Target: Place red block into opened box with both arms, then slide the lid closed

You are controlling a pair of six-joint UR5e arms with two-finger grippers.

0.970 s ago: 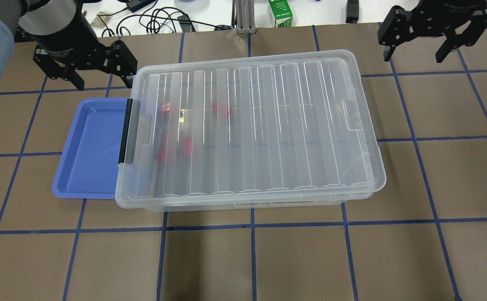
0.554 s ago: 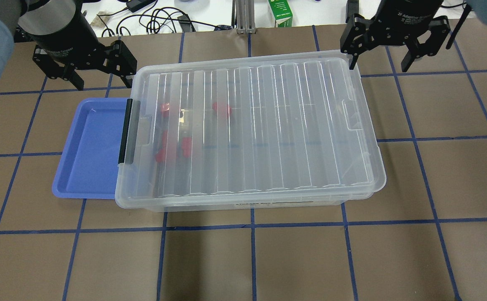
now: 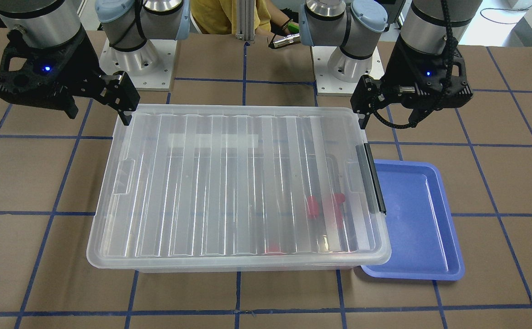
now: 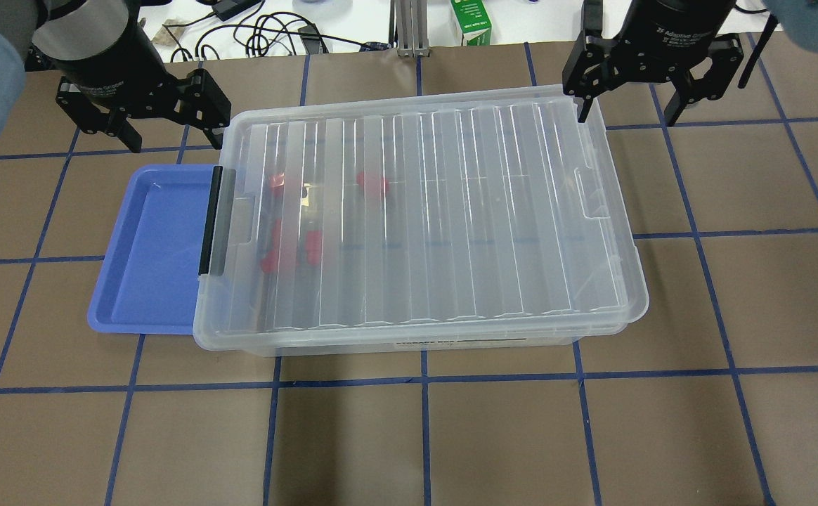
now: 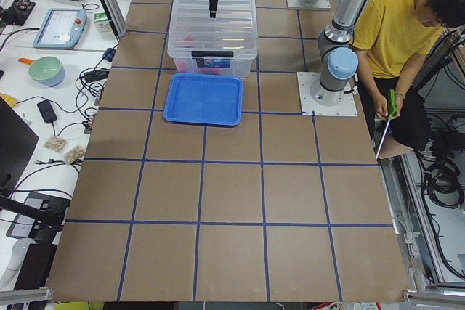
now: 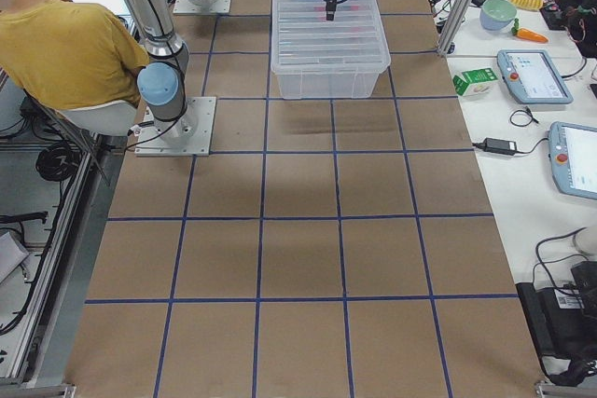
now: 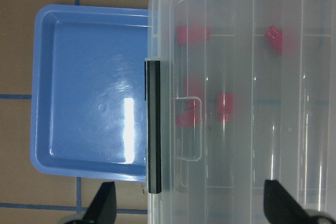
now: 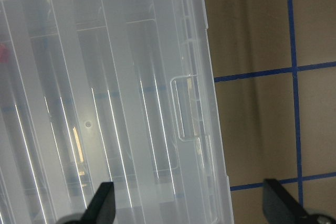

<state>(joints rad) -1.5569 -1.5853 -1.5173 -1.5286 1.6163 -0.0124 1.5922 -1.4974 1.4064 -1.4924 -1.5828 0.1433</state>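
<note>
– Blue tray is sitting at the left; what is hovering beyond it?
– The left gripper, fingers spread apart, near the box's black-barred corner.
– Where is the red block lying?
– Inside the box, beneath the lid that is covering it. The right gripper is hovering, likewise spread, at the far right corner.

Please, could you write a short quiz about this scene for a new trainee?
1. True or false: the red blocks lie inside the box, under the lid.
2. At which end of the box does the tray sit? A: the end with the black bar. B: the other end. C: on the lid.
3. What do the left pincer and the right pincer hold?
Key: 1 true. 2 A. 3 nothing; both are open.
</note>
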